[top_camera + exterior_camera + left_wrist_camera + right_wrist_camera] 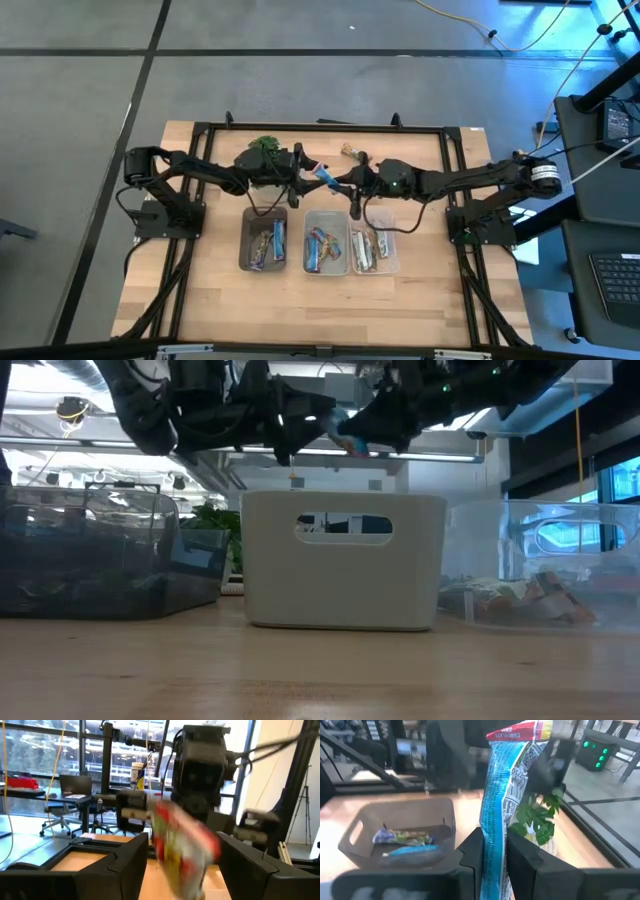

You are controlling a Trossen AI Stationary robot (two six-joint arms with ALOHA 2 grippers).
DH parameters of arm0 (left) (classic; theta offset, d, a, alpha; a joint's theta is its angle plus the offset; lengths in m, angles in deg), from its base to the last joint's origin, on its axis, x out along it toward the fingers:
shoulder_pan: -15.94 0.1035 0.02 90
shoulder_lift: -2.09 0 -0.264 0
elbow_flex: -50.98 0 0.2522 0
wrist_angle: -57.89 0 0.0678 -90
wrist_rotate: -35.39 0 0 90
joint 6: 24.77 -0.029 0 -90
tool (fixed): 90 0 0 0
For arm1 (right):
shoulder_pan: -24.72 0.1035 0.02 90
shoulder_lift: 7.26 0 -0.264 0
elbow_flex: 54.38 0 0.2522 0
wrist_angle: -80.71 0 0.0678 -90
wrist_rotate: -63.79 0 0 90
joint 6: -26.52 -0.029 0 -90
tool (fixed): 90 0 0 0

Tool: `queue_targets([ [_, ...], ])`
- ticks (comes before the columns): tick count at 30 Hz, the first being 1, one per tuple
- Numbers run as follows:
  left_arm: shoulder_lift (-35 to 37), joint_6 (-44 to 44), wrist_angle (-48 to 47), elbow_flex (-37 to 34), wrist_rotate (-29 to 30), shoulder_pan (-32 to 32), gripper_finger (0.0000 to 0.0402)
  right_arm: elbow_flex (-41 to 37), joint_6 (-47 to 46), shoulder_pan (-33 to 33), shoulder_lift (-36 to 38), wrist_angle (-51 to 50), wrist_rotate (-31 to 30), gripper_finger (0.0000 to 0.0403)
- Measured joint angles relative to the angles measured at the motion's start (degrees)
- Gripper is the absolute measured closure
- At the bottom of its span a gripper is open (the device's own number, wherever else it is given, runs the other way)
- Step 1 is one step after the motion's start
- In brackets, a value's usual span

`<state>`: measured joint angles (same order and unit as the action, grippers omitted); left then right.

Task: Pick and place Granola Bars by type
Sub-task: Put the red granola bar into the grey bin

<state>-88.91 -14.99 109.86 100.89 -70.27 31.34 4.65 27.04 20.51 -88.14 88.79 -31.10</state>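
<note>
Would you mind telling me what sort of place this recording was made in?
Most likely a robotics lab or office workshop, not a home. Two arms are bolted to a framed wooden table; desks with a laptop and office chair stand behind it before large windows; a keyboard and cables lie beside the table.

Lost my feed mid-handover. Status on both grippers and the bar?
Right gripper shut on blue bar, above table behind the bins. Left gripper open around bar's other end, not clamped. Plant close by left arm; path to white bin open.
</note>
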Motion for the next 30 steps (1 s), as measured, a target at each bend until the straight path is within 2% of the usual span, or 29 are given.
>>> queue_targets([
  [9, 0.0, -0.6, -0.4, 0.1, 0.1, 0.0, 0.0196, 0.0, 1.3, 0.0, -1.2, 1.4, 0.0, 0.0329],
  [22, 0.0, -3.1, -0.5, 0.1, 0.1, 0.0, 0.0321, 0.0, 1.1, 0.0, -1.2, 1.0, 0.3, 0.0328],
  [26, 0.0, -3.1, -1.0, 0.1, -0.2, 0.0, 0.0342, 0.0, 1.2, 0.5, -1.1, 0.2, 0.3, 0.0328],
  [30, 0.0, -3.0, -2.0, 0.1, -0.9, 0.0, 0.0345, 0.1, 3.3, 1.0, -0.9, -1.6, 0.7, 0.0324],
])
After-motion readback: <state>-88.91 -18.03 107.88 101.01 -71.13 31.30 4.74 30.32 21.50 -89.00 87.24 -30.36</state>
